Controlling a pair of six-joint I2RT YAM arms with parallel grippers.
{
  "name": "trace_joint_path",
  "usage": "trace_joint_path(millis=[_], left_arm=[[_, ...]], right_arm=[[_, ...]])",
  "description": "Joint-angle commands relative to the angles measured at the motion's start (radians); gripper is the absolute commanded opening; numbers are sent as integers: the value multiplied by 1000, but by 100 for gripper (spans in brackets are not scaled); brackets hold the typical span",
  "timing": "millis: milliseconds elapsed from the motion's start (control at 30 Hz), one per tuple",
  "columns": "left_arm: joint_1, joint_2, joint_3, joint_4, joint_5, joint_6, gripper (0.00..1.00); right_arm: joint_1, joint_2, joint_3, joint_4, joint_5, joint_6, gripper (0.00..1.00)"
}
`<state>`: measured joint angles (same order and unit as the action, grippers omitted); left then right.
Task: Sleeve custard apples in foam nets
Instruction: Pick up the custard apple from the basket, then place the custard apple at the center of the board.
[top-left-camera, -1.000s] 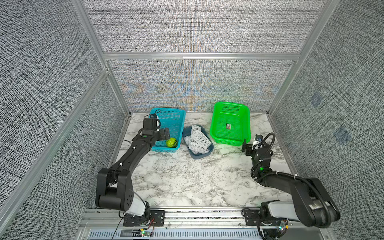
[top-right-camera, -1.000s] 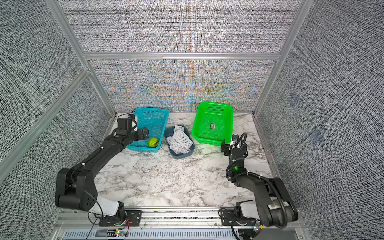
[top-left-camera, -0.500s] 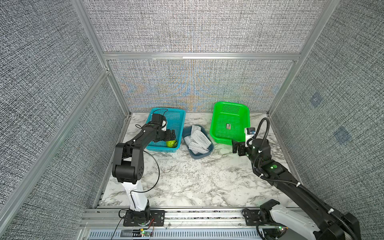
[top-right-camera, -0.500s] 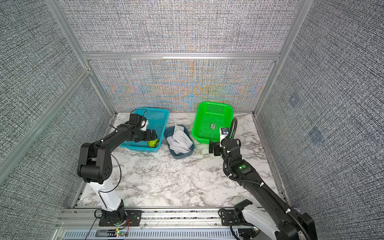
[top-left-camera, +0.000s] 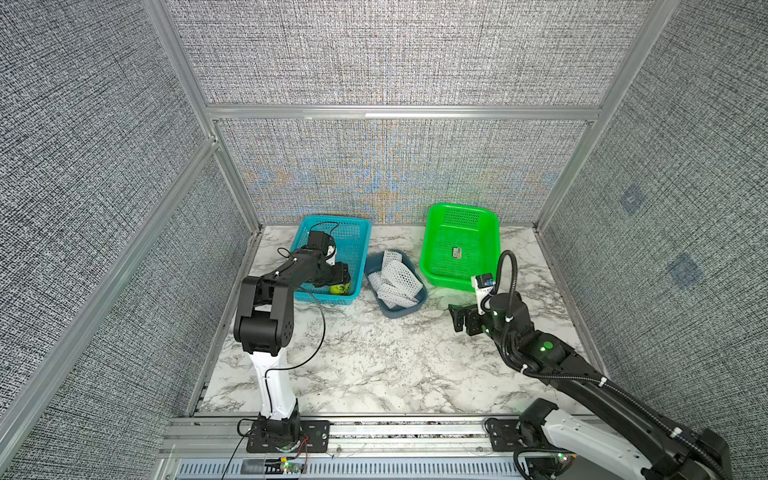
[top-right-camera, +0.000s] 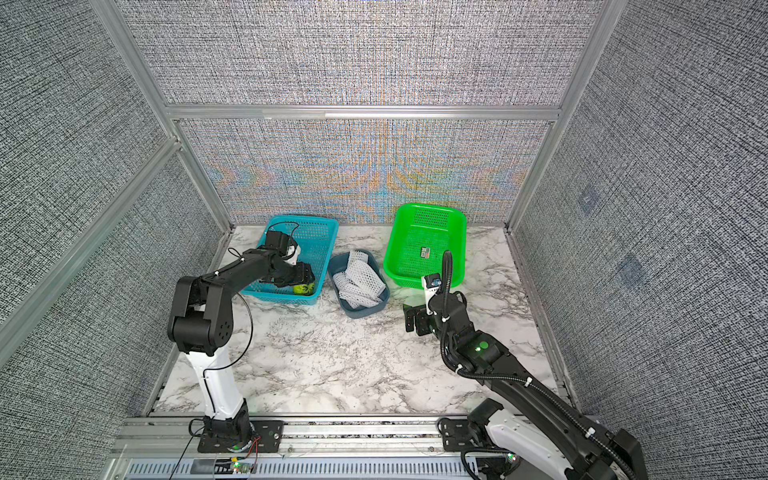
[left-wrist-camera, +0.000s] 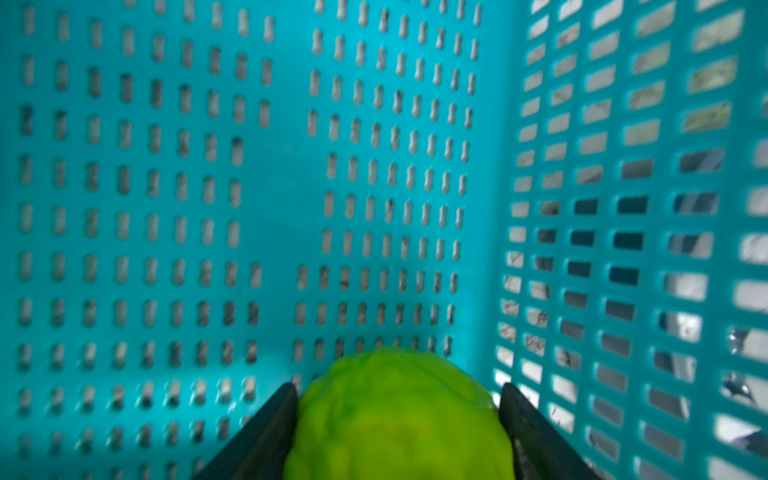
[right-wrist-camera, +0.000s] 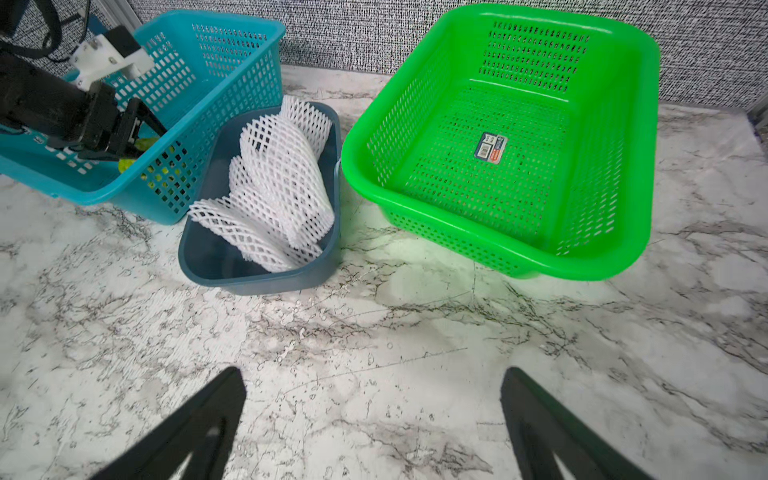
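The worktop (top-left-camera: 374, 365) is a white slab with grey marble veining, enclosed on three sides by grey woven fabric panels (top-left-camera: 395, 54) set in an aluminium frame (top-left-camera: 399, 112). Three containers stand at the back: a turquoise basket (top-left-camera: 357, 232), a blue-grey tub (top-left-camera: 415, 301) and a green basket (top-left-camera: 492, 224), with the tub between the two baskets. The only marking is a small label (right-wrist-camera: 490, 150) on the green basket's floor; its writing is too small to read. My left tool (left-wrist-camera: 397, 388) reaches into the turquoise basket's near corner on the tub side. It is clamped on the custard apple (left-wrist-camera: 395, 424), one finger against each flank of the fruit. The fruit is near-round and bumpy. Its stem end is hidden, so I cannot tell its long axis or which way it points. The foam nets (top-left-camera: 395, 276) lie flattened and overlapping in the tub; most run along the tub's length, and the nearest lies slantwise across it. My right tool (right-wrist-camera: 372, 370) hovers above bare worktop in front of the green basket, fingers wide apart and holding nothing.
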<state>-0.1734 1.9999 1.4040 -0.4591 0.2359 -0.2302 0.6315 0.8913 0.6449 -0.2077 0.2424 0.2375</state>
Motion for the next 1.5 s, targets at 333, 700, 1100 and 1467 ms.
trace_joint_path(millis=[333, 700, 1100, 1467], left_arm=[[-1, -150, -13, -45, -76, -18, 64], [-1, -465, -13, -217, -60, 36, 62], [-220, -1005, -457, -213, 5, -120, 62], [-512, -1213, -899, 58, -89, -510, 60]], right_arm=[[22, 59, -10, 40, -17, 41, 99], [23, 138, -4, 122, -94, 65, 99], [22, 343, 104, 172, -221, 42, 99], [-1, 685, 355, 144, -337, -12, 94]])
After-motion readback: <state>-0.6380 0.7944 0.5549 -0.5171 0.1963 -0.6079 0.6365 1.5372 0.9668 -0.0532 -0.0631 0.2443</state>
